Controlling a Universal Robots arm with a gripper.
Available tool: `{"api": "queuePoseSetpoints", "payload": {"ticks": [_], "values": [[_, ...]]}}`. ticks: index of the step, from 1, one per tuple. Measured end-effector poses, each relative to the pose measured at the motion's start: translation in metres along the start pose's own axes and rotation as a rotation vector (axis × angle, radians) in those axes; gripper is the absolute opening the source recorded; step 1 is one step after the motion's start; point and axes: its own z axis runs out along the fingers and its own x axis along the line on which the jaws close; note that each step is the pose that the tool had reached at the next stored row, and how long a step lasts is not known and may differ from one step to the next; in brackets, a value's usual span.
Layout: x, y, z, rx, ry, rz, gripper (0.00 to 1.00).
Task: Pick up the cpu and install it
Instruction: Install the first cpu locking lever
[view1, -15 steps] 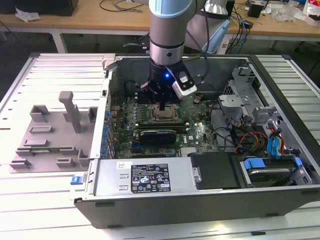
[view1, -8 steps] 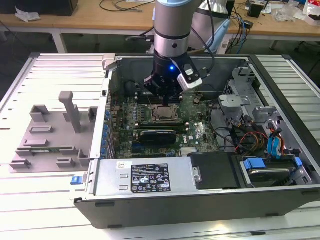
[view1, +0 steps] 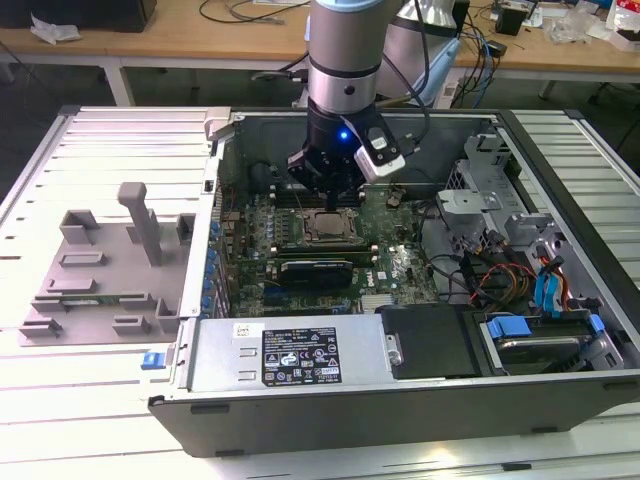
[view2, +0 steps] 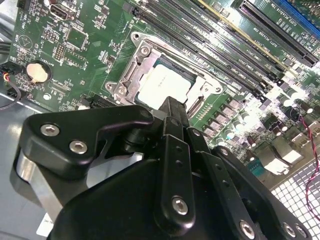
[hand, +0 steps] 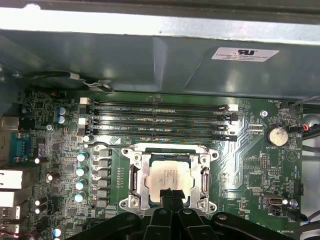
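Second wrist view, claw: your gripper (view2: 172, 102) is pressed together, pinching nothing, with its tip over the cpu's edge; you cannot tell if it touches.
Cpu: the cpu (view2: 162, 85) lies flat inside the socket frame (view2: 127, 72), silvery top up.
Surroundings: memory slots (view2: 200, 35) run just beside the socket frame.
Risk: pressing off-centre could tilt the cpu in the socket frame and bend the contacts beneath.
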Motion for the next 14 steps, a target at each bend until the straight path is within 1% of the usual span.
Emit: {"api": "queuePoseSetpoints", "payload": {"ticks": [6, 9, 10, 11, 13, 14], "values": [[0.0, 0.0, -0.0004, 0.0, 0.0, 0.0, 0.11], [-0.0001, 0.0002, -0.0048, 0.0001, 0.0001, 0.0, 0.11], [-0.0001, 0.0004, -0.0094, 0.0001, 0.0001, 0.0, 0.11], [-0.0002, 0.0004, -0.011, 0.0, 0.0, 0.0, 0.11], [0.0, 0.0005, -0.0111, 0.0, 0.0, 0.0, 0.11], [0.0017, 0.0006, -0.0112, 0.0001, 0.0001, 0.0, 0.11]]}}
